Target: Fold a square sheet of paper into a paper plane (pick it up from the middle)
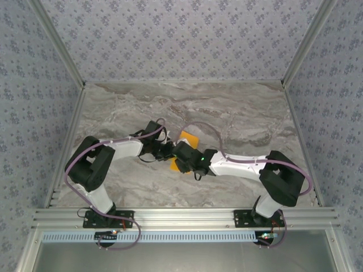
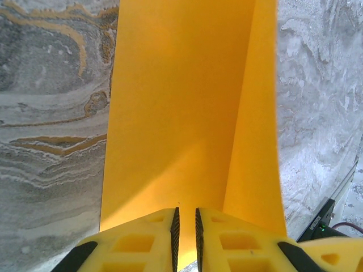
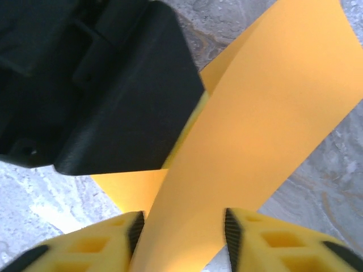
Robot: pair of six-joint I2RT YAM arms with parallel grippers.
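Slippage is what I'd watch for here: your left gripper (image 2: pixel 185 220) has its jaws nearly closed but not pinching the near edge of the square sheet of paper (image 2: pixel 170 113), and there's no firm hold I can see (thin paper, so not much to bite on). Your right gripper (image 3: pixel 182 226) stands wide with the sheet running between its fingers, not clamped on it. If you close it off-line from the crease, you'll likely put in a crooked fold or crumple the flap. Pull the arms apart while both pinch and I'd expect a tear. The sheet sits at the middle of the marble table (image 1: pixel 249 119), right between the two grippers. From the left wrist, its long axis runs straight away from the fingers, with a fold line along the right side going the same way. From above it slants from near-left to far-right. I can't make out a sharp tip, so I can't tell which end is the nose.
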